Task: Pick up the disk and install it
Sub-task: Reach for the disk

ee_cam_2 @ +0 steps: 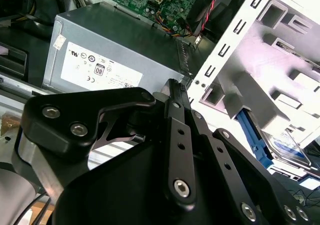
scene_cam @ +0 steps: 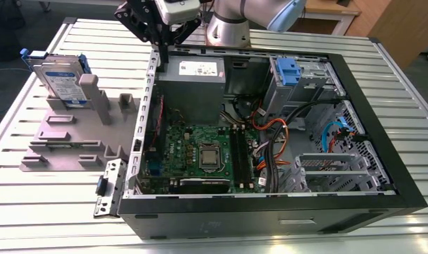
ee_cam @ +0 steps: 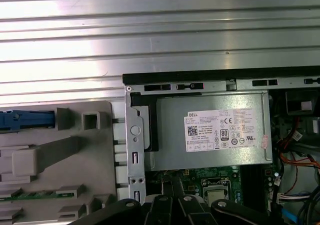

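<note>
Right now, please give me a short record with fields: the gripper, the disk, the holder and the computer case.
gripper: shut, holding nothing, above the computer case wall near the power supply
disk: upright in the grey holder, apart from the gripper
computer case: open, lying on the slatted table
task state: disk not yet picked up

Ribbed metal tbl (scene_cam: 51,211), wood cabinet (scene_cam: 390,26) behind

disk (scene_cam: 62,79) in holder (scene_cam: 80,138), holder beside computer case (scene_cam: 199,222)
</note>
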Motion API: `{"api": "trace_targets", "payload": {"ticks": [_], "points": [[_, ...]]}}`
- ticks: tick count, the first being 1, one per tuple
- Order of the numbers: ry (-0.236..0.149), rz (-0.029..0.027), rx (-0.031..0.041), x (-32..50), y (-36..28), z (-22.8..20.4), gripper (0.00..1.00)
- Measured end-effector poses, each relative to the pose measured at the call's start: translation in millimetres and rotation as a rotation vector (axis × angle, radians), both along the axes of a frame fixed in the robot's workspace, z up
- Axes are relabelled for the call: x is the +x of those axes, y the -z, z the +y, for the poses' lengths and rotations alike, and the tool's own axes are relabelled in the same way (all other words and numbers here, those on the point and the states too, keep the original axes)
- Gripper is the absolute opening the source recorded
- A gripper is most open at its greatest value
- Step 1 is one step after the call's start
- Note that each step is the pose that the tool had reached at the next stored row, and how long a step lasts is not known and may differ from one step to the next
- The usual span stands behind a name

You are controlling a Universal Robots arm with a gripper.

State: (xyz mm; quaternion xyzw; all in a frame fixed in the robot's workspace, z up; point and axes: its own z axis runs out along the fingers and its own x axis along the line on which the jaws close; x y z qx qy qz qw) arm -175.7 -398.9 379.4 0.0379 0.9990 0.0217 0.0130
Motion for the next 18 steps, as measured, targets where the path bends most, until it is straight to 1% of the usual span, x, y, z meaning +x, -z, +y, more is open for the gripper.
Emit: {"api": "trace_targets", "payload": {"ticks": [4, 11, 18], "points": [[0.0, 0.0, -0.0001, -2.4, 0.3, 0.0, 0.11], [0.0, -0.0001, 0.0001, -15.3, 1.4, 0.8, 0.11], [0.0, 0.001, 0.0002, -21.3, 2.3, 1.5, 0.11]]}}
